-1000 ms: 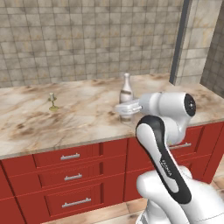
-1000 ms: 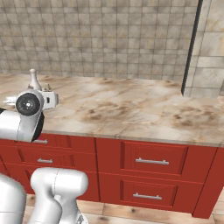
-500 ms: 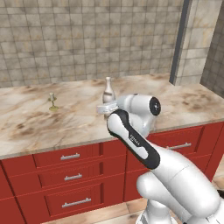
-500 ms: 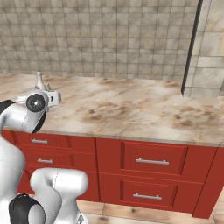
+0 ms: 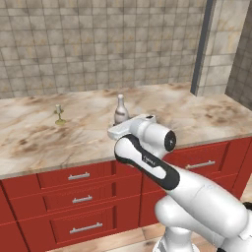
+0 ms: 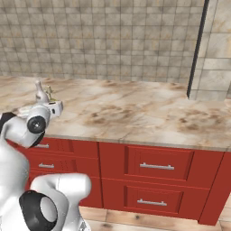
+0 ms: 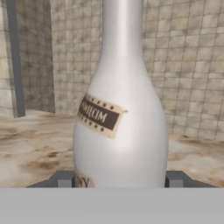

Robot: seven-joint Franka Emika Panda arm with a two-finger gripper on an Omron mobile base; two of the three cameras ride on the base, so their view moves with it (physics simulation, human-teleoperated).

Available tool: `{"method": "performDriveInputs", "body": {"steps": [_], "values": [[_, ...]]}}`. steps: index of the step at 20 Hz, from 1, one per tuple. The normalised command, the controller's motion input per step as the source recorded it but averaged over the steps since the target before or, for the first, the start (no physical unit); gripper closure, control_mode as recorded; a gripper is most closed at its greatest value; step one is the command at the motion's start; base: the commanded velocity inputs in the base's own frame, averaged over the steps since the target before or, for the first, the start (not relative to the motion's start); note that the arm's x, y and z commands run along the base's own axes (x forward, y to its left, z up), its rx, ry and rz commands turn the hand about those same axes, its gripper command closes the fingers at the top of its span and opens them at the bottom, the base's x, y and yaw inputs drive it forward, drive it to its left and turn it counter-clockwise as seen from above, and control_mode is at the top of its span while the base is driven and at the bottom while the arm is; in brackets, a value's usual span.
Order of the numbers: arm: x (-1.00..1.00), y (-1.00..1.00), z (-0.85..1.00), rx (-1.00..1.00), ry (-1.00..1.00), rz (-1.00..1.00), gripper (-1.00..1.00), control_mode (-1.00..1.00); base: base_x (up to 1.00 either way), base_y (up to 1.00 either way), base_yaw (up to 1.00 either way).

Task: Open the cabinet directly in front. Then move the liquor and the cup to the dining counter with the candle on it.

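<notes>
The liquor [image 5: 119, 109] is a pale bottle with a dark label band, upright over the dining counter [image 5: 197, 118]. My gripper [image 5: 121, 124] is shut on its bulbous lower body. In the hand view the liquor [image 7: 120, 131] sits between both fingertips [image 7: 64, 179], which press its sides. The candle [image 5: 59, 114] stands on its small brassy holder a short way left of the bottle. From the right base view, the liquor [image 6: 41, 94] is just in front of the candle [image 6: 49, 93], with my gripper [image 6: 44, 103] below it. The cup and the cabinet are out of view.
Red drawers with horizontal silver handles [image 5: 78, 175] run under the marble top. A grey-brown tiled wall [image 5: 123, 44] backs the counter. A dark vertical wall edge [image 5: 202, 49] and a protruding tiled corner bound the right end.
The arm swung left along the counter with the liquor in its grip, toward the candle. The bottle now sits a little lower than half a second ago.
</notes>
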Motion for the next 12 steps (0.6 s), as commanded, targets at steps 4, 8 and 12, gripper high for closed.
{"method": "performDriveInputs", "body": {"steps": [4, 8, 12], "values": [[0.18, 0.00, 0.00, 0.03, 0.02, 0.00, 1.00, -1.00, 0.00, 0.00, 0.00], [0.68, 0.00, 0.00, 0.01, 0.03, 0.00, 1.00, -1.00, 0.00, 0.00, 0.00], [0.74, 0.00, -0.01, 0.00, 0.02, 0.00, 1.00, -1.00, 0.00, 0.00, 0.00]]}}
